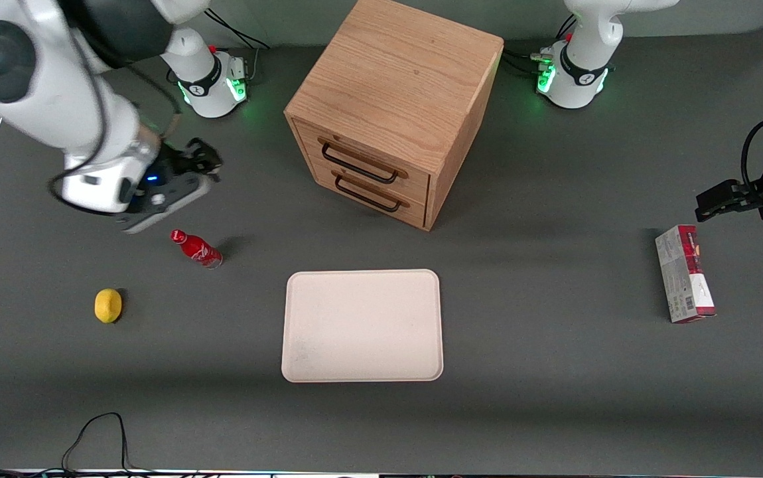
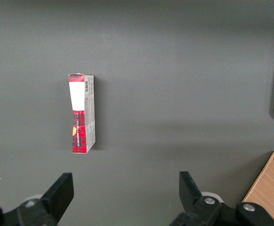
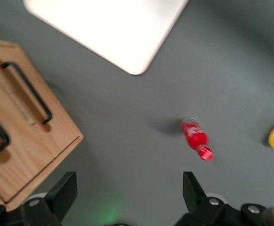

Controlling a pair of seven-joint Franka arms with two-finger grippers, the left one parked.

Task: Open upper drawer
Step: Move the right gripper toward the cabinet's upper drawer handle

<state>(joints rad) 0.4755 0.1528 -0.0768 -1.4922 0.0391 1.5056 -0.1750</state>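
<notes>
Front view: pincer (image 1: pixel 204 161) open above bottle (image 1: pixel 196 248), upper drawer (image 1: pixel 359 160) shut.

Robotics lab: 2 bolted-down arm bases (image 1: pixel 212 83) with green lights, grey test table (image 1: pixel 554 372), trailing cables (image 1: pixel 99 431).

The working white Franka arm (image 1: pixel 50 86) reaches in over its own end of the dark grey bench (image 1: pixel 554 398), its forearm slanting downward. Its black two-finger end effector (image 1: pixel 206 162) hangs above the surface, well apart from anything, gripping nothing. In the right wrist view the two black fingers (image 3: pixel 193 190) stand wide apart, with bare bench showing between them.
</notes>
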